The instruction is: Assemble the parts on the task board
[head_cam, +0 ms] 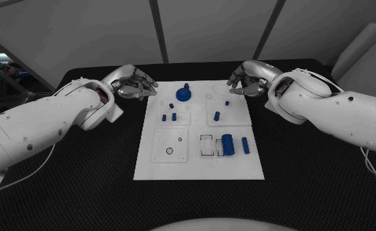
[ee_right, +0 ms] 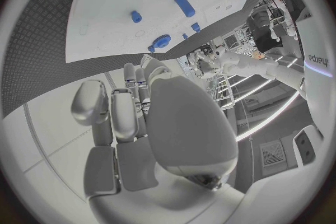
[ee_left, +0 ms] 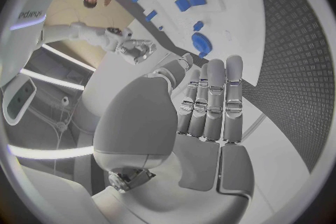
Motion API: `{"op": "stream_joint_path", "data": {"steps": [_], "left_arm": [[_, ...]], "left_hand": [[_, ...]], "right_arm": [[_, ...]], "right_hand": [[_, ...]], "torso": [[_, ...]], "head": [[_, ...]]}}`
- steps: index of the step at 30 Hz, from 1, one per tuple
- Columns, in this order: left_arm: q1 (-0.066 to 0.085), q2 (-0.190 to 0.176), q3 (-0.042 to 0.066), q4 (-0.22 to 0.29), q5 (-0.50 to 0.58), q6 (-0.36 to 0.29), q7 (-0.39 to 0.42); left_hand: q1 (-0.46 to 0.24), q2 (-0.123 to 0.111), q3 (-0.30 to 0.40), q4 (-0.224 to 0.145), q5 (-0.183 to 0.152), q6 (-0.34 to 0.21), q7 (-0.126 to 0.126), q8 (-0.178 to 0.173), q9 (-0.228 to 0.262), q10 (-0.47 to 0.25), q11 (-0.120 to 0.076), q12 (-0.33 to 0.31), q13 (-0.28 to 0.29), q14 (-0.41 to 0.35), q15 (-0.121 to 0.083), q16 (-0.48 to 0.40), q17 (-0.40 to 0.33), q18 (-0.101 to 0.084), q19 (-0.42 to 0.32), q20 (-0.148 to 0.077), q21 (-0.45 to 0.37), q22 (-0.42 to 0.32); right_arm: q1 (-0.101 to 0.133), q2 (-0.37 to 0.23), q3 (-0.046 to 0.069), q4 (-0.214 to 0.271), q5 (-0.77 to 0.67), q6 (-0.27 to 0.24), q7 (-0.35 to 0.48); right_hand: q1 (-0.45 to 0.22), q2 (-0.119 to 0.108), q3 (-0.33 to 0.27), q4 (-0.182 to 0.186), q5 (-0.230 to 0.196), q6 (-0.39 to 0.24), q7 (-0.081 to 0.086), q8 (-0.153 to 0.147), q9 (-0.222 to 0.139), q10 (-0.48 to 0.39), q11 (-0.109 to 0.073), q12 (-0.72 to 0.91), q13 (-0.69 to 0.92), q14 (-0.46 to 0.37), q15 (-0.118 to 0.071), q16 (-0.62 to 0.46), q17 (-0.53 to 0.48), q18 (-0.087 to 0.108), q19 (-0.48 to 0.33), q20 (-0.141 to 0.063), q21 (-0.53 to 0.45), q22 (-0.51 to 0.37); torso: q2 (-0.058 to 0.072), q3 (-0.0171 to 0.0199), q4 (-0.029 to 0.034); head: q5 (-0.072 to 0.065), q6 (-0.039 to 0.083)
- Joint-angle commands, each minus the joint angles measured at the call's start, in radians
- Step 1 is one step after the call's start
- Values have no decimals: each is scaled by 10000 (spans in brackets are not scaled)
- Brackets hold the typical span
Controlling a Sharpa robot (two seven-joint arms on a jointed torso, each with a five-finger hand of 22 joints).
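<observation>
task board [head_cam: 235,166]: blue parts [head_cam: 227,144] lay loose, assembly barely begun | left hand [head_cam: 135,85], right hand [head_cam: 249,80]: fingers curled, empty, at far corners

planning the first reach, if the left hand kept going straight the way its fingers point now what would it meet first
Probably the round blue part at the far end of the task board. The left hand hovers off the board's far left corner, holding nothing, fingers aimed toward that part. Height above the board is unclear.

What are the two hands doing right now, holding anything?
Left hand: fingers curled in, holding nothing.
Right hand: fingers curled in, holding nothing.
</observation>
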Motion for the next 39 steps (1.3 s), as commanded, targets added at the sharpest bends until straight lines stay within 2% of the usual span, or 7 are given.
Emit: {"op": "stream_joint_path", "data": {"steps": [1,6,14,26,30,34,39], "left_arm": [[-11,-142,0,344,3650,-543,1211],[-129,-392,-14,949,5092,-543,1723],[-230,-533,-19,1338,6110,-564,2110],[-246,-553,-20,1375,6304,-545,2182],[-248,-550,-20,1368,6311,-543,2170],[-248,-552,-20,1342,6314,-539,2133],[-249,-538,-20,1312,6315,-540,2093]], "left_hand": [[3,96,91,3,52,113,-31,71,-12,172,-50,115,28,26,-72,-154,-122,80,-79,4,-119,-44],[-84,83,124,6,48,185,-41,63,-20,189,-68,168,18,9,-76,-372,-281,70,-139,-10,-249,-112],[-132,96,136,14,47,174,-32,33,-31,147,-57,176,5,-1,-67,-477,-361,65,-170,-4,-329,-156],[-141,116,150,12,49,176,-24,22,-33,120,-50,181,-1,-10,-61,-530,-402,64,-183,-1,-369,-178],[-137,129,161,7,51,172,-18,14,-35,107,-46,183,-4,-13,-59,-555,-421,64,-188,1,-387,-188],[-125,146,177,-2,53,168,-14,7,-36,98,-44,187,-6,-14,-58,-577,-438,65,-191,1,-401,-197],[-118,153,184,-7,53,165,-11,2,-37,94,-42,189,-7,-14,-58,-587,-447,65,-192,1,-408,-200]], "right_arm": [[-95,-28,-2,153,-1311,393,-422],[-322,-4,-16,256,-1850,510,-667],[-475,157,-80,302,-2215,767,-841],[-583,549,-103,-89,-2393,918,-873],[-594,629,-107,-194,-2444,990,-896],[-601,677,-109,-257,-2547,1046,-937],[-606,744,-112,-325,-2639,1141,-965]], "right_hand": [[-28,-129,103,-14,-8,81,-6,-104,-5,68,-1,-119,-92,380,35,34,5,-206,55,-10,59,25],[-162,-253,168,4,-42,70,21,-216,-8,20,51,-301,-245,370,69,48,-13,-206,35,21,67,31],[-253,-375,215,-7,-69,19,75,-333,-12,-42,108,-442,-373,366,113,83,1,-201,6,54,61,19],[-157,-311,439,-110,-44,78,82,-394,3,-27,120,-538,-494,361,128,118,11,-200,-2,71,80,46],[-69,-261,720,-216,-256,154,83,-436,11,59,116,-587,-585,355,123,141,7,-200,-5,69,100,69],[-18,-251,922,-304,-283,222,81,-454,17,109,111,-621,-645,352,120,157,6,-200,-10,64,112,83],[26,-237,1181,-436,-292,359,63,-448,32,205,93,-645,-710,352,105,191,24,-209,7,55,153,141]], "torso": [[6,7,0],[5,-8,-4],[0,-10,5],[6,-10,15],[1,-10,13],[7,1,-10],[5,-6,-1]], "head": [[-194,58],[-298,94],[-309,90],[-296,71],[-292,45],[-297,52],[-323,42]]}}
